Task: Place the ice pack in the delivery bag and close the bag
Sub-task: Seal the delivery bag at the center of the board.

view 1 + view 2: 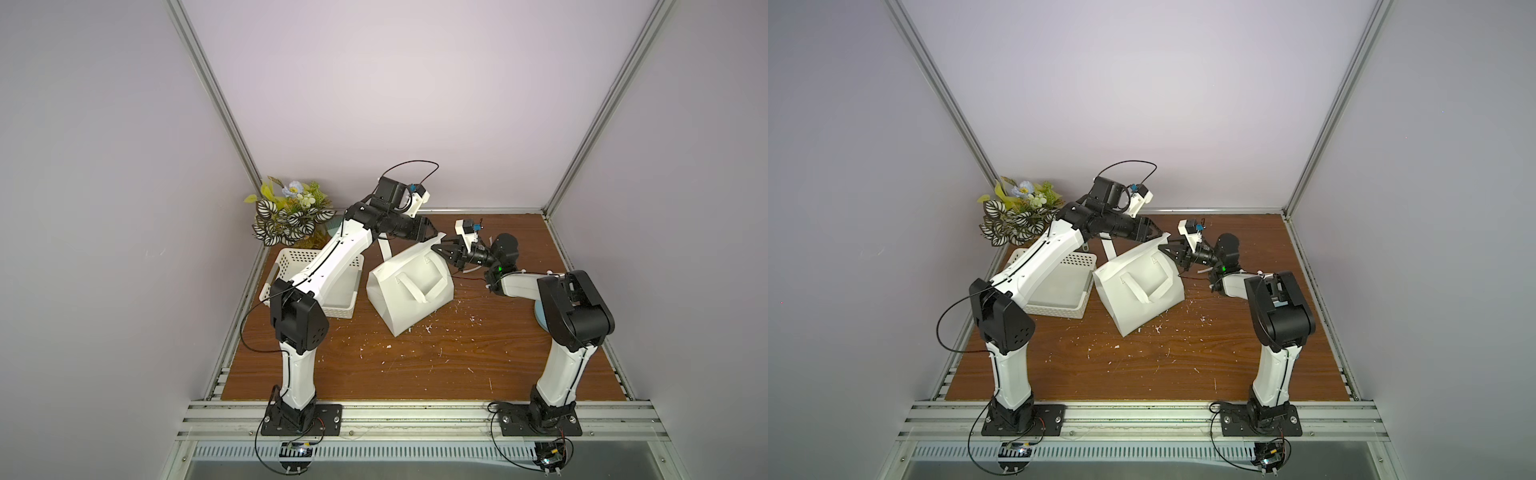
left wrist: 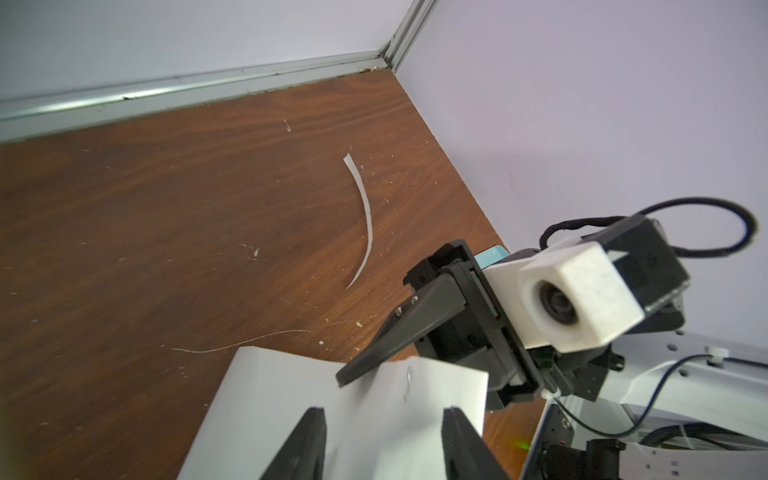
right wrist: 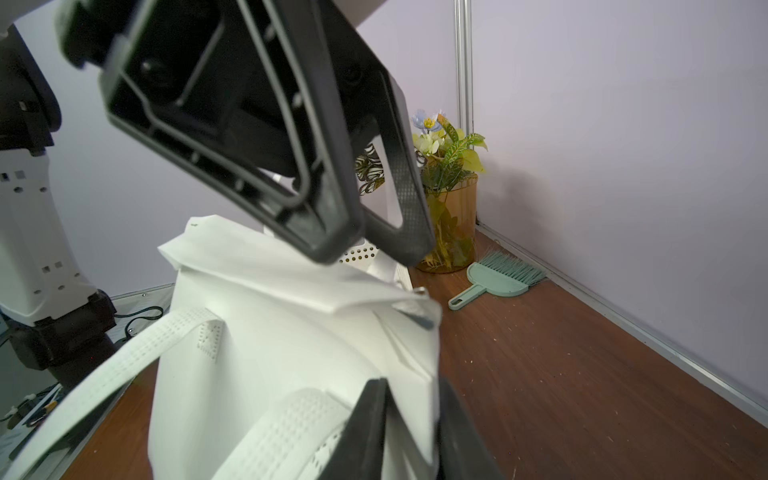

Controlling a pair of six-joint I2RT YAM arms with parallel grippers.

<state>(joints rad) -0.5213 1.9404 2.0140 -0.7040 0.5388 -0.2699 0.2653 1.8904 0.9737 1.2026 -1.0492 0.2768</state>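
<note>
Right hand (image 1: 434, 248) pinches the top flap (image 2: 270, 395) of the delivery bag (image 1: 390, 307) near its corner. In the right wrist view, white fabric fills the narrow gap between its two fingers (image 3: 365, 424). In the left wrist view, its upper finger lies flat on the flap's edge.

Left hand (image 3: 372, 249) hovers just above the same flap, facing the right hand, close to it but apart. Its jaws stand partly open with nothing between them, and the basket and plant show through the gap.

Directly below both hands the bag stands on the counter (image 1: 415, 365). One loop handle (image 1: 419, 286) lies against the bag's near side, and a second strap (image 1: 384, 249) shows just behind the left hand.

A white perforated basket (image 1: 286, 255) sits just beside the bag, under the left forearm. Past the left hand, in the counter's far corner, stands a potted artificial plant (image 1: 291, 216), with a small green hand brush (image 3: 498, 278) lying next to it. Near the right hand's wrist a curled white strip (image 2: 365, 216) lies on the brown wood-grain surface, which is flecked with white scraps.

No view clearly shows the ice pack, so I cannot tell where it is. A light-blue object shows partly under the right arm at the counter's right side.
</note>
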